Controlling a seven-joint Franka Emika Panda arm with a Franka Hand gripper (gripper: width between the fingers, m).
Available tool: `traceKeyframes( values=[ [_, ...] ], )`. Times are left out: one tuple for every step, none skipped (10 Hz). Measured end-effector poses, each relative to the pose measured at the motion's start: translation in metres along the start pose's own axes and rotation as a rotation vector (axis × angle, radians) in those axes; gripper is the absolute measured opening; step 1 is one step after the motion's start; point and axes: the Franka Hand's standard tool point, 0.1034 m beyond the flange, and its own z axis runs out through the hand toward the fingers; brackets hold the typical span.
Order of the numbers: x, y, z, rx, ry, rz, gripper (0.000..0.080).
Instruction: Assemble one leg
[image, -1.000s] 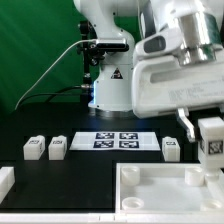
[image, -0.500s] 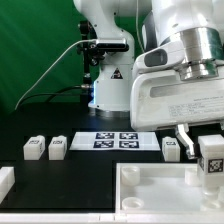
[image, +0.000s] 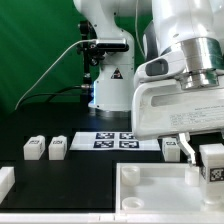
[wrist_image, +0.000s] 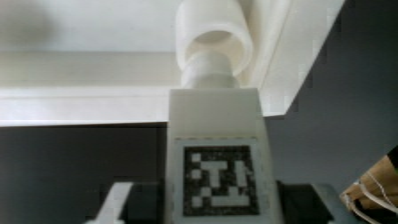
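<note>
Green backdrop, black desk (image: 80, 178): the claw (image: 206, 151) pinches 1 leg (image: 214, 168) over a corner of the white panel (image: 150, 195) at the exterior view's right. If the leg sits tilted in the grip, it could miss its seat and jam.

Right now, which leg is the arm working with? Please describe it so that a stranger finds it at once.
Find the large white square panel at the front of the exterior view and go to its right end. There the gripper holds one tagged white leg upright at the panel's corner. The other three legs lie loose on the black table.
</note>
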Motion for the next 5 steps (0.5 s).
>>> traceKeyframes(
  values=[
    [0.001,-0.001,0.001,-0.001,0.017,-0.002,0.0292],
    [0.001,-0.003,0.001,0.0,0.033,-0.006,0.0292],
    [0.0,-0.009,0.001,0.003,0.035,-0.004,0.0292],
    [0.0,-0.013,0.001,0.006,0.033,-0.006,0.0292],
    [-0.001,-0.012,0.001,0.006,0.025,-0.005,0.0292]
  ],
)
